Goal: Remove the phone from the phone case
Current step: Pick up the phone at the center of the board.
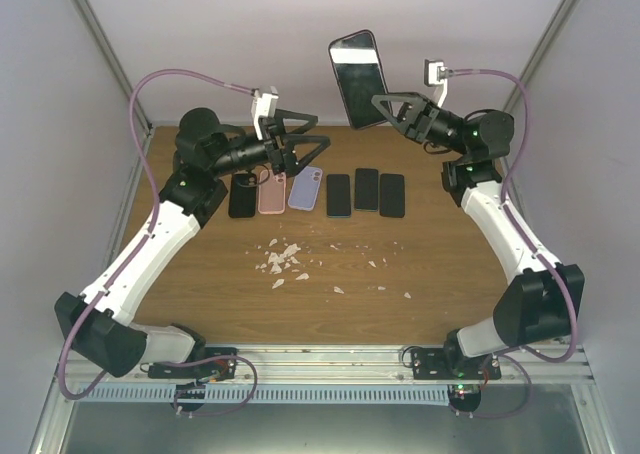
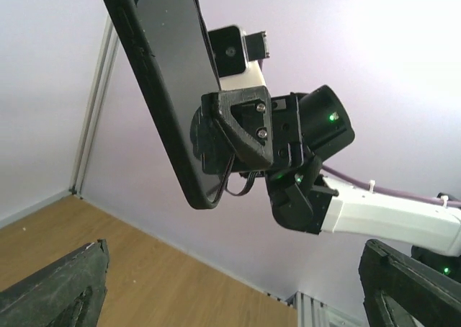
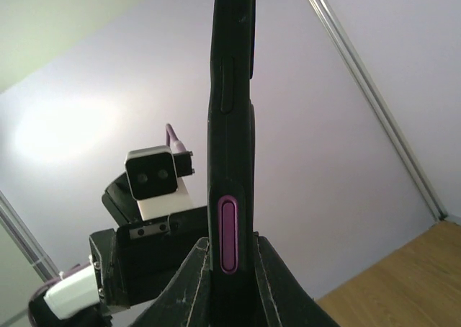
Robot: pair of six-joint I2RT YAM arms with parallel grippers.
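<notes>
Two robot arms reach over a brown wooden tabletop [image 1: 430, 274] inside a pale-walled enclosure, seen from above. At the upper centre of the top view, the right arm [image 1: 500, 234] lifts a dark phone [image 1: 357, 79] well above the wood, screen facing the camera, its lower end clamped in the closed right hand [image 1: 388, 109]. The black phone case [image 2: 153, 89] wraps the handset's edges, so the phone is not yet out. The left arm [image 1: 150, 244] comes in from the left of the frame; its left hand [image 1: 310, 144] is wide open, holds nothing and points toward the raised phone without touching it. Below, across the middle of the tabletop, lies a row of six handsets or cases [image 1: 339, 194], with white scraps [image 1: 285, 259] scattered nearer the arm bases. In the right wrist view a purple side button [image 3: 227, 233] sits between the gripping fingers. The step in hand appears to be presenting the cased phone; next, the left hand probably needs to close on a free case edge and peel it away.
</notes>
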